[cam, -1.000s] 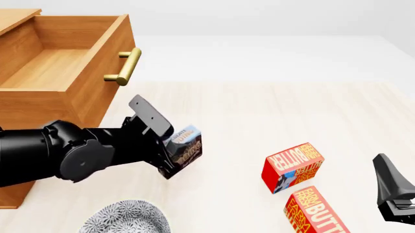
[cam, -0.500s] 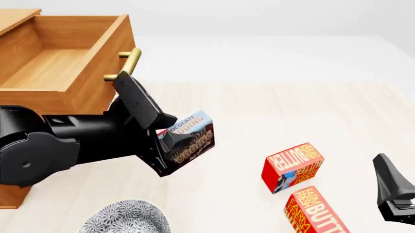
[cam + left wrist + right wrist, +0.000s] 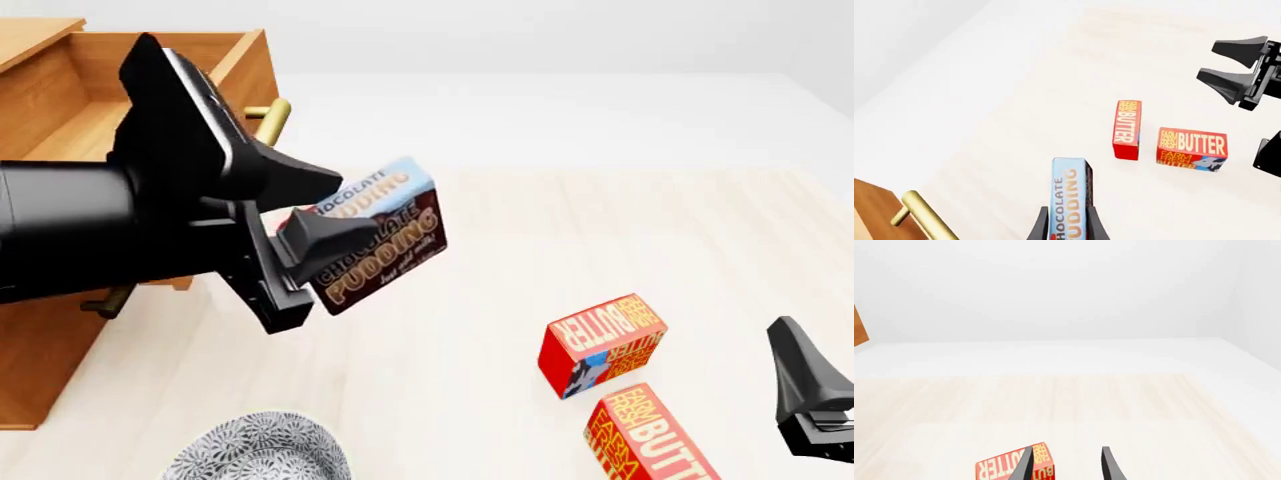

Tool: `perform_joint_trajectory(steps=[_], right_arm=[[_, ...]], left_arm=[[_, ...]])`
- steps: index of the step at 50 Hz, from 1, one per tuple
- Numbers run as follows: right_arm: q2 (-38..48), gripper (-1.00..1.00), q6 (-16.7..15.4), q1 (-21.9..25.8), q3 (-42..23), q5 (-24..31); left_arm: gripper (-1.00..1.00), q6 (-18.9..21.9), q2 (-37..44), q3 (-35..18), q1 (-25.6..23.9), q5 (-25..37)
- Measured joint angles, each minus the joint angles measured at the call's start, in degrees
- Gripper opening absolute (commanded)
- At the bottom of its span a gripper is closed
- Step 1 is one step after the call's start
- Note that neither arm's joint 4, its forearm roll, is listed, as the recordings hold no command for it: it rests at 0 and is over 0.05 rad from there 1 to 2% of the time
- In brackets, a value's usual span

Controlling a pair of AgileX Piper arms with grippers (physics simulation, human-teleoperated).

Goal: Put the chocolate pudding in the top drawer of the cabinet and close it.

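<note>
Above the table [image 3: 561,230], my left end effector [image 3: 310,225] clamps the chocolate pudding [image 3: 378,238], beside the open top drawer [image 3: 220,85], my right end effector [image 3: 1066,462] parted, empty.

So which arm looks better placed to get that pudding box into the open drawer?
The left one. Its left gripper already clamps the chocolate pudding, lifted off the table right beside the open top drawer. The right gripper sits empty at the far side, near the butter boxes.
</note>
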Motion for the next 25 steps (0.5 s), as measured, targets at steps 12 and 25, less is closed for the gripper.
perform_joint_trajectory(steps=[12,25], right_arm=[[0.0,1.0,0.0,0.0,0.0,0.0],[0.0,1.0,0.0,0.0,0.0,0.0]], left_arm=[[-1.0,2.69,-2.88,-5.09,0.34,4.79],[-1.0,6.11,-5.1,-9.89,2.33,9.25]])
